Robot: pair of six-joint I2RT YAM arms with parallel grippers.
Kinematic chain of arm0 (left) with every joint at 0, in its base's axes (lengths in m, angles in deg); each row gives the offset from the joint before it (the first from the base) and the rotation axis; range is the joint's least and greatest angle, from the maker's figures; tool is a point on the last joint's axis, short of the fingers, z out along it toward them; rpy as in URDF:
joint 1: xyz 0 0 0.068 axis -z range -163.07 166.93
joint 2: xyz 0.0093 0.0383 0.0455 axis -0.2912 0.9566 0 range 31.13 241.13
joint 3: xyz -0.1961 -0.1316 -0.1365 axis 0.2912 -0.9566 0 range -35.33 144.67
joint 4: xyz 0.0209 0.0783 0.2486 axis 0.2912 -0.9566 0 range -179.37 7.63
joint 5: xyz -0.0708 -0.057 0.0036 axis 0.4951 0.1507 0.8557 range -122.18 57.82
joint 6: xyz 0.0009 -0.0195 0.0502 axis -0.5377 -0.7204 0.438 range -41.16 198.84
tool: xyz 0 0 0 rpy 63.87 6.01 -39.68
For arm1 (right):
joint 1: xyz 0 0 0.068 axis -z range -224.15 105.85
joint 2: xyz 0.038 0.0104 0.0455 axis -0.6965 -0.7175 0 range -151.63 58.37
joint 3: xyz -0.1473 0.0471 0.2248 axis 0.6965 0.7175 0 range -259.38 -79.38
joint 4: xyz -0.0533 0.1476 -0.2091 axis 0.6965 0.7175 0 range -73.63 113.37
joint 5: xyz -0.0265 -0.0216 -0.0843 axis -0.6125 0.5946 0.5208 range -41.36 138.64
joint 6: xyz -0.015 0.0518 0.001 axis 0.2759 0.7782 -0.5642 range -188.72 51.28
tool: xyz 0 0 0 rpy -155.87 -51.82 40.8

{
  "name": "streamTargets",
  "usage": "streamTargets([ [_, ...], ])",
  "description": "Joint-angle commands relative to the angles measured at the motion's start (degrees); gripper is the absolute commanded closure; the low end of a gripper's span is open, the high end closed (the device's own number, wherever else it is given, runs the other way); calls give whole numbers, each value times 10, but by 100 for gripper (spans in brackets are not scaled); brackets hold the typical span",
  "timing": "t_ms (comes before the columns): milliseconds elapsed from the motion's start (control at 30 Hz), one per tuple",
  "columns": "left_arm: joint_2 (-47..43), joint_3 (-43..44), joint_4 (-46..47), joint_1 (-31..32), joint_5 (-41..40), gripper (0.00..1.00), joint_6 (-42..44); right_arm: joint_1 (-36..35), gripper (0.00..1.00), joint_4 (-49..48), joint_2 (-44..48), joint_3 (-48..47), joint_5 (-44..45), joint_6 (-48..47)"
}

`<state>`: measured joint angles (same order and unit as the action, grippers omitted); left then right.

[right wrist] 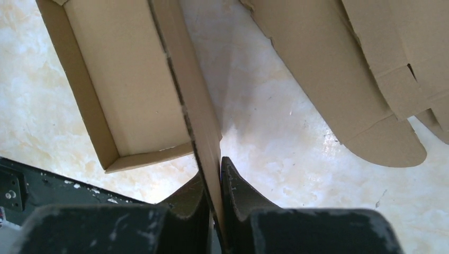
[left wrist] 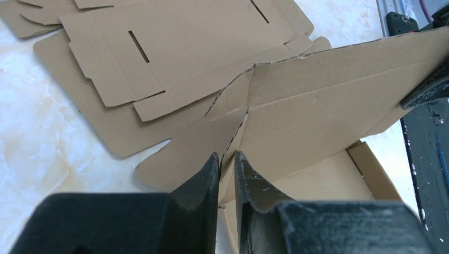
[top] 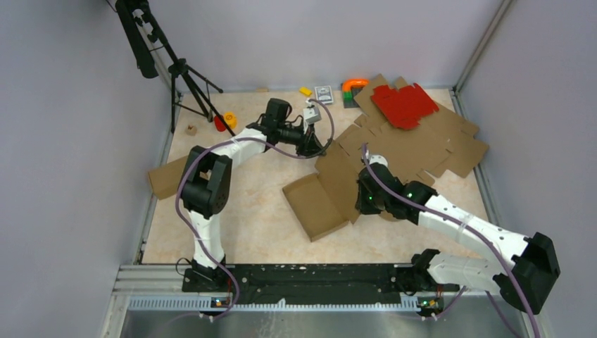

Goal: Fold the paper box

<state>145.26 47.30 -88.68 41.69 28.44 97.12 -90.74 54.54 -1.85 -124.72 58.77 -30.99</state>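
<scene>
Far left of overhead view: black tripod [top: 184, 77] in the upper corner, and below it a loose brown cardboard piece [top: 166, 177] at the table edge. Not part of the work in hand.

Left of centre: left gripper [top: 313, 146] [left wrist: 226, 157] reaching in from the upper left. Fingers narrowed to a slit in the wrist view, with the thin edge of a raised cardboard panel running down between them. Judged clamped on the paper box [top: 313, 204] [left wrist: 317, 95] [right wrist: 127, 90] at its far end.

Centre: the paper box lying on the marbled table between the two arms. Tray portion formed, low walls standing, open side up. One large panel raised along the tray's right side, tilted rather than flat, a side flap hanging at its far end.

Right of centre: right gripper [top: 364, 201] [right wrist: 219, 165] closed on the same raised panel at its near end, cardboard pinched edge-on between the pads.

Upper right: stack of flat brown blanks [top: 429, 144], untouched, with a red die-cut sheet [top: 403, 104] on top.

Step in hand, by judgement: folding the big panel along its crease, held at both ends. Task partly done; box not yet closed.

Next move calls for both ends swung together at an even pace, creased edge kept down against the tray, and no twist in the panel. Risk of the tray sliding or the panel buckling between the grips if one end leads.
</scene>
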Motion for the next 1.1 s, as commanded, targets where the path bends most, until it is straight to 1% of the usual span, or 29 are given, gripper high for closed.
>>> streamTargets([
  [0, -55, -29, 2, 12, -8, 86, 12, -1, 94, 2, -18, -47, 41, -3],
  [100, -82, -60, 7, 16, -38, 89, 3, -1, 94, 1, -31, -57, 53, -8],
  [167, -103, -85, 18, 18, -65, 91, -19, -1, 95, -3, -37, -59, 62, -9],
  [233, -128, -120, 53, 20, -96, 91, -57, -1, 94, -10, -41, -59, 71, -6],
  [267, -147, -142, 95, 21, -111, 92, -77, -2, 94, -14, -44, -58, 77, -4],
  [333, -172, -179, 140, 25, -140, 93, -110, -1, 93, -25, -46, -57, 85, 5],
  [467, -214, -228, 181, 42, -195, 98, -144, -1, 90, -46, -47, -59, 100, 39],
  [533, -232, -247, 187, 54, -233, 99, -147, -1, 87, -58, -47, -57, 96, 53],
  [567, -241, -256, 191, 61, -269, 100, -149, -2, 85, -63, -48, -56, 96, 60],
  [667, -270, -306, 237, 76, -330, 100, -171, -1, 85, -75, -52, -55, 98, 86],
  [767, -293, -348, 283, 77, -360, 100, -218, -1, 85, -89, -55, -51, 103, 118],
  [900, -306, -387, 324, 80, -381, 100, -247, -2, 84, -108, -57, -46, 109, 162],
  [1000, -319, -416, 354, 81, -398, 100, -268, -4, 82, -101, -70, -56, 128, 203],
  [1067, -331, -438, 371, 82, -411, 100, -279, -10, 81, -112, -76, -57, 133, 209],
])
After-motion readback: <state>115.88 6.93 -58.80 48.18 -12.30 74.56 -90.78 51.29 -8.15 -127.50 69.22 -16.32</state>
